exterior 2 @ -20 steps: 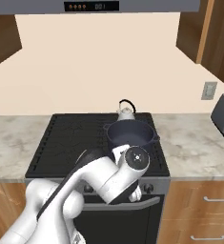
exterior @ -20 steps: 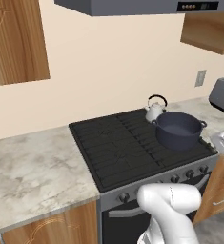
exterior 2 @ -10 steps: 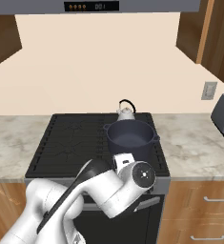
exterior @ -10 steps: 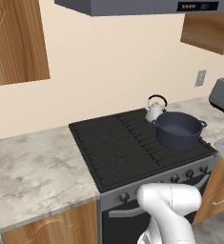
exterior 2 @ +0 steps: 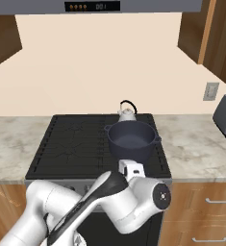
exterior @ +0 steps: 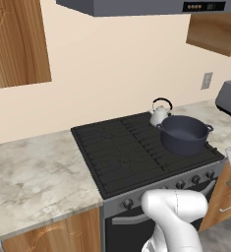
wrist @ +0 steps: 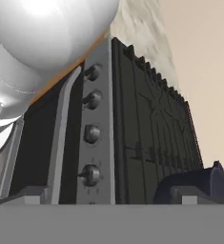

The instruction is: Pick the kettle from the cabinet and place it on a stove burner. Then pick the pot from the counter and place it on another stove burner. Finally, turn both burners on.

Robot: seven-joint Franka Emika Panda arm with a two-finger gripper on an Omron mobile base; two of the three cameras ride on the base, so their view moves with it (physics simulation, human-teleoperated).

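Left base view has the kettle (exterior: 159, 114) on a rear burner at centre right, with the pot (exterior: 184, 134) just in front of it on the next grate of the stove (exterior: 117, 152). Both placements look done, so the knob-turning step is in hand. Hand view looks along the front panel, where the knobs (wrist: 91, 174) run in a column at centre left. The claw is released, jaws spread wide, holding nothing. Next it must line up on one knob, close, and twist.
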